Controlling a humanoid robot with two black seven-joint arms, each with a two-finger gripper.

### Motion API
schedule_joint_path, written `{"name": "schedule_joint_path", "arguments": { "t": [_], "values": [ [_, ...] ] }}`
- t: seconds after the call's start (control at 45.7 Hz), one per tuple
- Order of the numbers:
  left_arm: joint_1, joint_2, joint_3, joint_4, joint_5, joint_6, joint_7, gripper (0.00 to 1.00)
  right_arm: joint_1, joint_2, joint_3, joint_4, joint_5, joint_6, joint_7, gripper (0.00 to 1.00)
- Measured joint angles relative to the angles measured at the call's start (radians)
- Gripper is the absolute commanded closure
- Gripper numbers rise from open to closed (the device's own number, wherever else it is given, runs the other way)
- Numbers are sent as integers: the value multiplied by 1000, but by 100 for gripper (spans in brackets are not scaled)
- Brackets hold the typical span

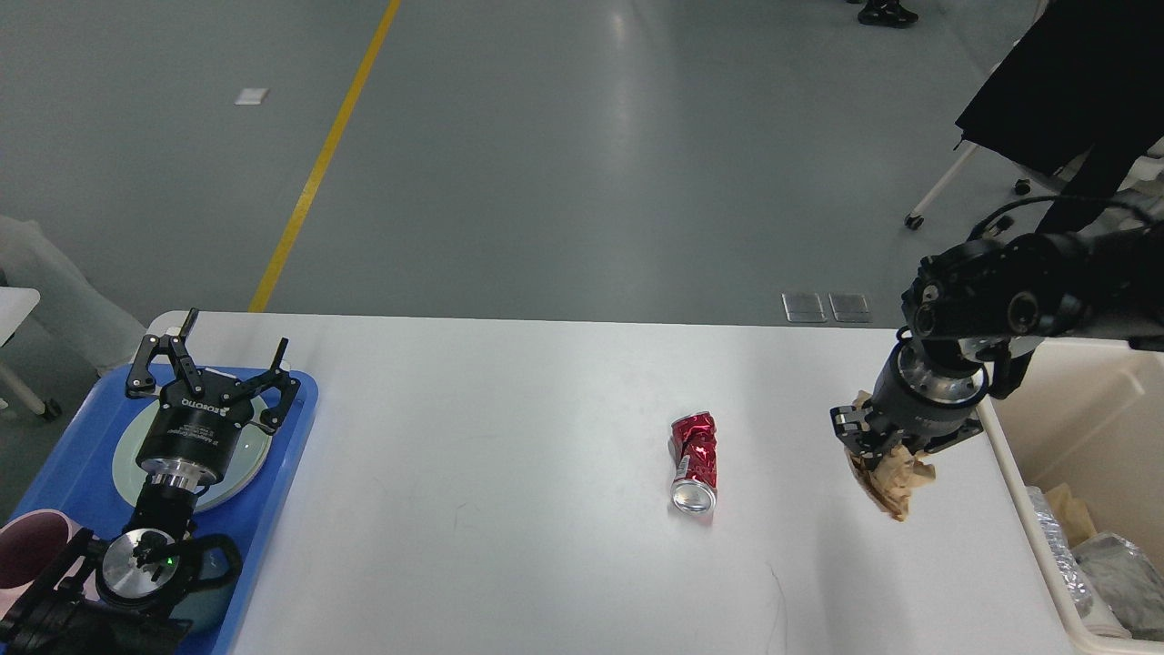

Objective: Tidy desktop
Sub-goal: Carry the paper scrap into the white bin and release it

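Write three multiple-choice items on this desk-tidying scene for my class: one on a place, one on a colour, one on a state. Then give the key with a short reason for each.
1. Where does the crushed can lie?
A. in the blue tray
B. on the white desktop, near its middle
C. in the cream bin

2. What colour is the can's crumpled body?
A. red
B. green
C. yellow

3. What is the state of the right gripper?
A. open and empty over the tray
B. resting flat on the floor
C. closed on the crumpled brown paper

Key:
1 B, the can lies on its side on bare tabletop, apart from the blue tray and the cream bin.
2 A, its dented wall is shiny red, with a silver end facing the camera.
3 C, the paper wad hangs from its fingers beside the bin, while the left gripper stands open above the tray.
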Motion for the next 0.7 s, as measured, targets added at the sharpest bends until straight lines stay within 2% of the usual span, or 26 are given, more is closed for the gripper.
{"name": "schedule_joint_path", "arguments": {
  "t": [0.131,0.197,0.394,0.46,0.57,0.701],
  "values": [
    [0,0,0,0,0,0,0,4,229,-36,-81,167,25,46,16,100],
    [0,0,0,0,0,0,0,4,328,-47,-115,242,31,56,41,100],
    [0,0,0,0,0,0,0,4,468,-48,-235,359,33,77,205,100],
    [0,0,0,0,0,0,0,4,489,-44,-276,374,32,77,240,100],
    [0,0,0,0,0,0,0,4,514,-45,-321,389,29,77,261,100],
    [0,0,0,0,0,0,-1,4,517,-79,-363,380,21,65,261,100]
  ]
}}
